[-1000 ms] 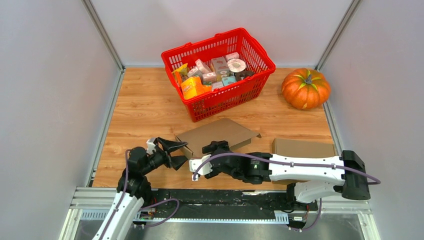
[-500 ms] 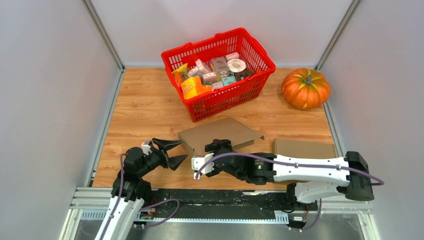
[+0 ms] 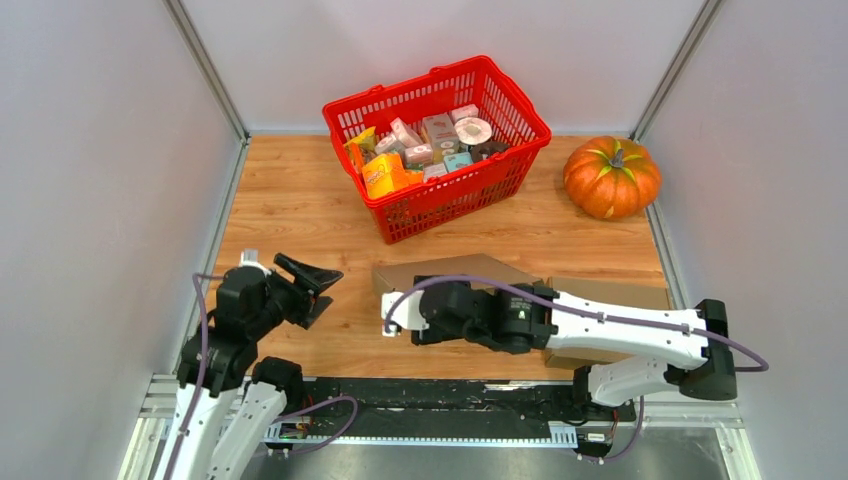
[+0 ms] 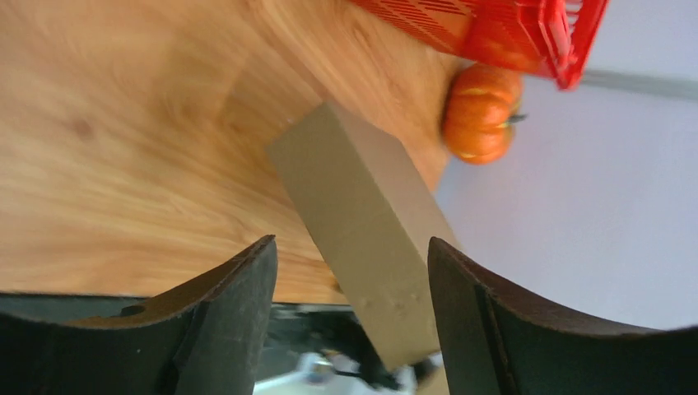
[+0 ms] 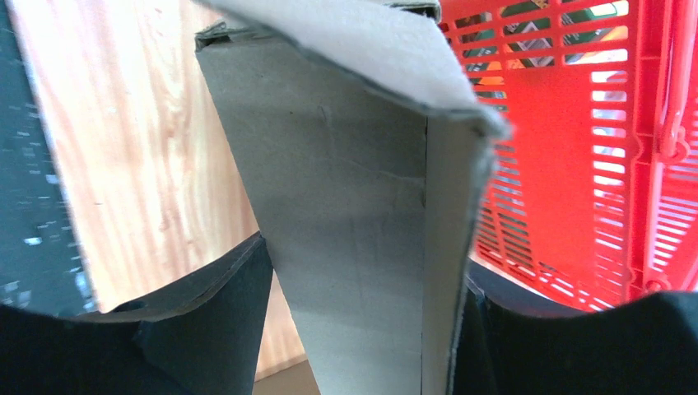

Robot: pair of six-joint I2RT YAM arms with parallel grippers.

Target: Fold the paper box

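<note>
- Paper box (image 3: 452,268): brown cardboard, located near the centre of the wooden desk (image 3: 290,200), slightly toward 6 o'clock in the top view. Its near side is hidden under the right arm.
- Right end effector (image 5: 362,263): reaches in from the 4 o'clock side and is closed on the paper box. In the right wrist view the cardboard fills the gap between the two black fingers (image 5: 206,321), and an upper flap folds over at a sharp crease.
- Left end effector (image 3: 330,287): positioned at 8 o'clock from the desk centre, raised above the surface, jaws spread wide and holding nothing. It sits apart from the paper box (the left wrist view shows the box beyond the fingertips, not between them).
- Red basket (image 3: 400,95): at 12 o'clock, filled with small packaged goods, just beyond the paper box.
- Pumpkin (image 3: 612,178): orange, at 2 o'clock, beside the right wall.
- Second cardboard piece (image 3: 605,295): lies flat at 4 o'clock, partly covered by the right arm.
</note>
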